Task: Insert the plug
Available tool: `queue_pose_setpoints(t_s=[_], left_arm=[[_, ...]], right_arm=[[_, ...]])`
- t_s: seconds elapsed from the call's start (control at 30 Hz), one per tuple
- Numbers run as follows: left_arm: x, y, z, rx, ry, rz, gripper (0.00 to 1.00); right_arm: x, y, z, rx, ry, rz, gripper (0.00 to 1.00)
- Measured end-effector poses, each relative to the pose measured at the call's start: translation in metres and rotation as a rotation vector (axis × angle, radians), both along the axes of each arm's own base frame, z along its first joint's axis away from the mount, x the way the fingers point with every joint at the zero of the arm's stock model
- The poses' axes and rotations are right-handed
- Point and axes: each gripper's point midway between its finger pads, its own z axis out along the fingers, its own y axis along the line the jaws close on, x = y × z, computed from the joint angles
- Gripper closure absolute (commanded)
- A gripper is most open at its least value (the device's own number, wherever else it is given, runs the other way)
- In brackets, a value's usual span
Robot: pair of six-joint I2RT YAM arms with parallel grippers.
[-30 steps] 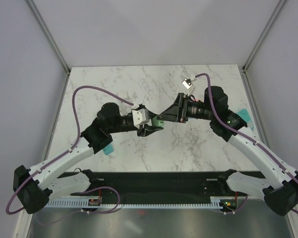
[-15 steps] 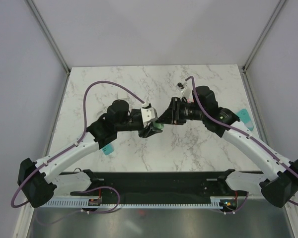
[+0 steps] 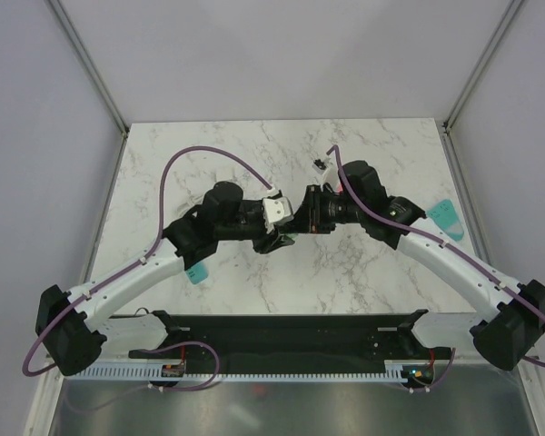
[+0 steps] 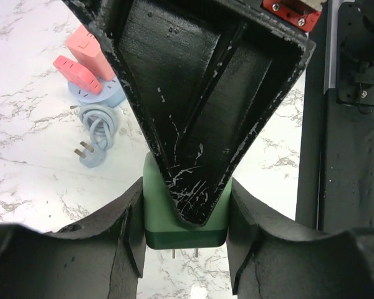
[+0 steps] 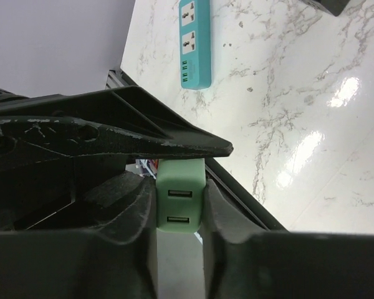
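Green plug (image 4: 157, 215) is held above the tabletop (image 5: 287, 124), well apart from the teal power strip (image 5: 195, 43), on the strip's right in the top view.

Left fingers (image 4: 128, 249) are clamped on the plug's two narrow sides. Right fingers (image 5: 131, 205) are closed against its broad faces with no gap visible, and one lies flat over the top face.

Plug: rounded-corner block, matte plastic, with two USB ports on one end and metal prongs on the other.

Fingers: black, rough, scuffed white, wedge-shaped.

Power strip lies flat on the tabletop's left part, near the front edge. Bare marble runs between the strip and the plug.

Tabletop: white, grey-veined, glossy, with glare patches.

Pink adapters (image 4: 87, 59) and a pale blue coiled cable (image 4: 98, 128) rest on the marble. Their position relative to the strip cannot be told.
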Motion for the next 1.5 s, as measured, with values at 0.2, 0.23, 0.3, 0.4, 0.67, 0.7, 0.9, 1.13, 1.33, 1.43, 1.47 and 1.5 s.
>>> queue_pose_setpoints(t_s=[0.2,0.23,0.3,0.4,0.67,0.7,0.9,1.13,1.33,1.43,1.47,1.5], left_arm=[[0.006,-0.001,-0.001,0.012,0.009,0.028,0.31],[0.007,-0.002,0.000,0.012,0.014,0.039,0.04],[0.010,-0.002,0.005,0.000,0.018,0.056,0.00],[0.011,-0.003,0.021,-0.041,0.013,0.070,0.00],[0.001,0.015,0.070,-0.200,0.073,0.203,0.00],[0.001,0.018,0.072,-0.219,0.087,0.228,0.00],[-0.004,0.031,0.055,-0.237,0.195,0.323,0.00],[-0.016,0.045,0.045,-0.236,0.243,0.358,0.00],[-0.029,0.052,0.027,-0.205,0.249,0.368,0.00],[-0.030,0.053,0.030,-0.210,0.230,0.385,0.00],[-0.029,0.055,0.031,-0.212,0.222,0.395,0.00],[-0.028,0.056,0.032,-0.214,0.216,0.403,0.00]], right_arm=[[0.003,-0.001,-0.002,-0.013,-0.004,-0.022,1.00],[0.003,-0.001,-0.003,-0.016,-0.009,-0.016,1.00],[0.006,-0.007,-0.005,-0.026,-0.012,-0.018,1.00],[0.028,-0.034,-0.022,-0.091,0.011,-0.086,1.00],[0.100,-0.217,-0.098,-0.547,0.192,-0.606,1.00],[0.103,-0.236,-0.103,-0.601,0.216,-0.656,1.00],[0.125,-0.326,-0.104,-0.838,0.330,-0.881,1.00],[0.167,-0.379,-0.082,-0.914,0.341,-1.033,1.00],[0.177,-0.404,-0.078,-1.053,0.377,-1.144,1.00],[0.178,-0.417,-0.082,-1.113,0.427,-1.193,1.00],[0.181,-0.422,-0.086,-1.127,0.442,-1.206,1.00],[0.183,-0.426,-0.091,-1.139,0.457,-1.214,1.00]])
